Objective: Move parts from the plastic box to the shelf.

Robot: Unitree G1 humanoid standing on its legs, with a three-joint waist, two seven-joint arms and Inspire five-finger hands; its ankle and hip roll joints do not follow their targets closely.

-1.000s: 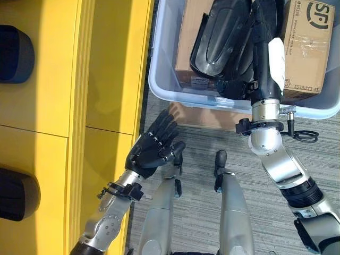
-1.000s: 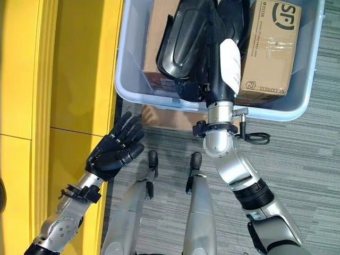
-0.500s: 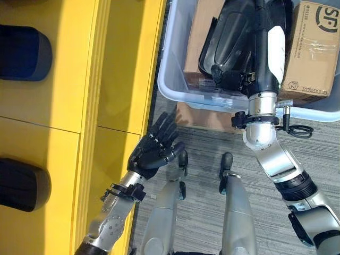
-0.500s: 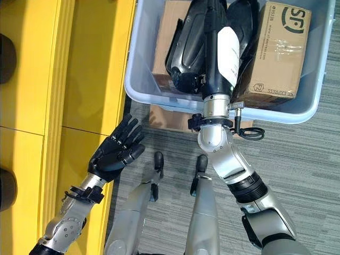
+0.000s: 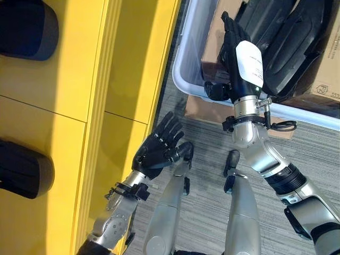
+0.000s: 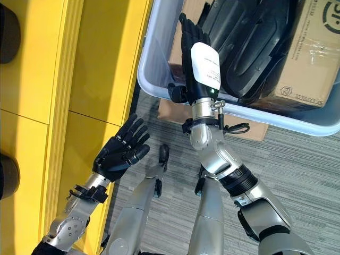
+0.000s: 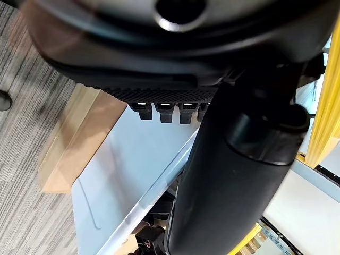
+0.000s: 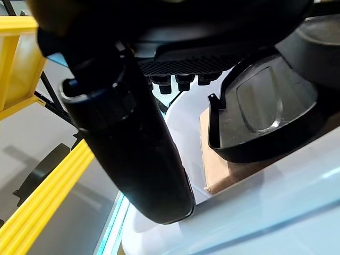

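Left eye view: right hand point(image 5: 237, 48), fingers straight and empty, hovers beside the black part point(image 5: 289, 37), whose length slants across the plastic box point(image 5: 187, 79).

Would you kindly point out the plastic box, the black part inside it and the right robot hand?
plastic box point(image 6: 159, 90): right eye view, near rim.
black part point(image 6: 249, 48): right eye view, curved shell.
right robot hand point(image 6: 199, 58): right eye view, back of hand.
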